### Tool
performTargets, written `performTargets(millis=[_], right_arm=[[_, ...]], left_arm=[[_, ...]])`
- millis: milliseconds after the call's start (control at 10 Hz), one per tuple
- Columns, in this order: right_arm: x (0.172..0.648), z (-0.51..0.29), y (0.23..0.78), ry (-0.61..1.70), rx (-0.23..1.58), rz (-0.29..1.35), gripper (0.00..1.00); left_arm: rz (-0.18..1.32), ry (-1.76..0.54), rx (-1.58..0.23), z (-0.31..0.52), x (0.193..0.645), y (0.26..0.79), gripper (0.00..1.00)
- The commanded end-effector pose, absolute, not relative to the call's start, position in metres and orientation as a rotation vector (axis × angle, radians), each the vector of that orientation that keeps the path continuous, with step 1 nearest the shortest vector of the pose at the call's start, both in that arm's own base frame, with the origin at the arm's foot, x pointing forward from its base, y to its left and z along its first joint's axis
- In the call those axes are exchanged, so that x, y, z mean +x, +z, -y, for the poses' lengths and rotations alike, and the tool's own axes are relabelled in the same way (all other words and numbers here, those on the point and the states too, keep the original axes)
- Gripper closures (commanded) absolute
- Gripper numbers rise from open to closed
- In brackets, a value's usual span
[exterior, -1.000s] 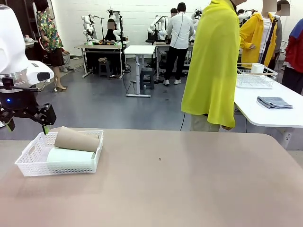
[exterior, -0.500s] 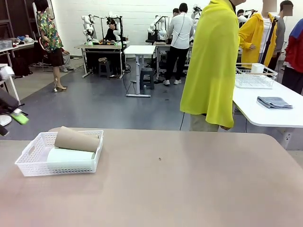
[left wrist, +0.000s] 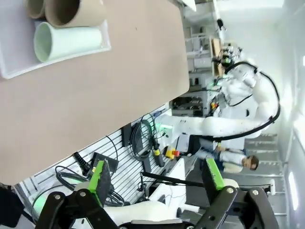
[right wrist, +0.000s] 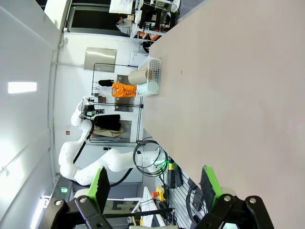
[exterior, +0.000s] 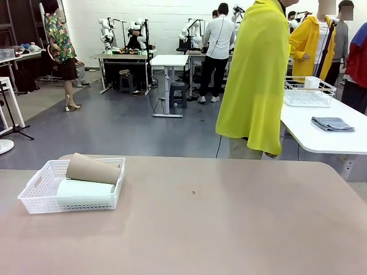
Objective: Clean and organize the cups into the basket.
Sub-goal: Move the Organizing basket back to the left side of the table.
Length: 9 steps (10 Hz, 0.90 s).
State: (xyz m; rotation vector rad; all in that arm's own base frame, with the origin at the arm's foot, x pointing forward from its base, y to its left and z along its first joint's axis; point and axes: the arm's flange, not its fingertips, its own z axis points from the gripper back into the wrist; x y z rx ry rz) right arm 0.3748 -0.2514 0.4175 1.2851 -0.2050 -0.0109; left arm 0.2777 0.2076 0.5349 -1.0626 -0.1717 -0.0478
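A white lattice basket (exterior: 34, 197) is seen near the left end of the tan desk (exterior: 229, 217), with a brown cup (exterior: 93, 169) lying on its side across the top of a mint green cup (exterior: 85, 189), also laid flat inside it. From the left wrist view, a second brown cup (left wrist: 34, 6) is glimpsed at the frame's edge beside the first, the open mouths of all three turned the same way. The left hand (left wrist: 155, 179) is held clear of the desk and off its edge, fingers spread wide with nothing between the green pads; the right hand (right wrist: 155, 183) is likewise held wide and empty, well apart from the basket. A person in a yellow top (exterior: 255, 74) is stood at the far side of the desk, turned away. The sorting is judged to be essentially complete. The remaining risk is judged to lie with the upper brown cup: it is perched on the rounded side of the mint one and rises above the basket's rim, so it could be rolled out onto the desk should the basket be nudged or lifted unevenly.
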Motion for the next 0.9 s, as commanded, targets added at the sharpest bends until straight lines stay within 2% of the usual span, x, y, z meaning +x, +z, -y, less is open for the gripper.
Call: performTargets(millis=[0, 400, 500, 800], right_arm=[[0.372, 0.249, 0.418, -0.008, 1.274, 0.203, 0.00], [0.372, 0.249, 0.418, -0.008, 1.274, 0.203, 0.00], [0.372, 0.249, 0.418, -0.008, 1.274, 0.203, 0.00], [0.372, 0.249, 0.418, -0.008, 1.274, 0.203, 0.00]], left_arm=[[0.201, 0.034, -1.121, -0.253, 0.286, 0.529, 0.00], [0.217, 0.160, -1.213, -0.302, 0.279, 0.504, 0.00], [0.197, 0.140, -1.136, -0.289, 0.273, 0.508, 0.00], [0.197, 0.140, -1.136, -0.289, 0.273, 0.508, 0.00]])
